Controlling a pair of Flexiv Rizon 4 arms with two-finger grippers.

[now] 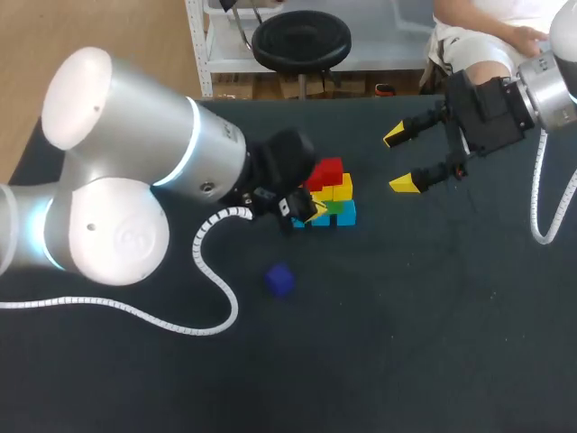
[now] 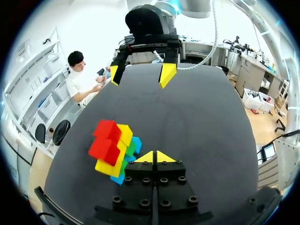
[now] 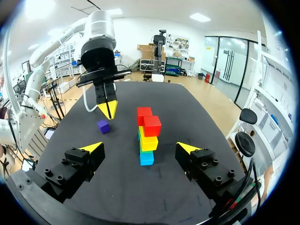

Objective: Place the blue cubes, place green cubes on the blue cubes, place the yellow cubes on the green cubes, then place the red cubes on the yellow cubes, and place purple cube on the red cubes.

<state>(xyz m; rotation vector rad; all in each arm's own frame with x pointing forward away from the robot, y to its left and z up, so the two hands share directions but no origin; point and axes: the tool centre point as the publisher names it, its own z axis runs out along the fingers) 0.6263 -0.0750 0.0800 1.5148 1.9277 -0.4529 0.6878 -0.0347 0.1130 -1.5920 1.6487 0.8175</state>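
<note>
Just beside the cube stack the left fingers are closed empty, the right fingers spread, purple cube apart.

Your dark table carries the blue cubes at the foot of the stack just beside your left gripper, with the purple cube lying alone near that gripper and well apart from your right gripper.

I count two red cubes, three yellow cubes and one purple cube. Of blue cubes I see at least two. The green cubes are too hidden to count.
</note>
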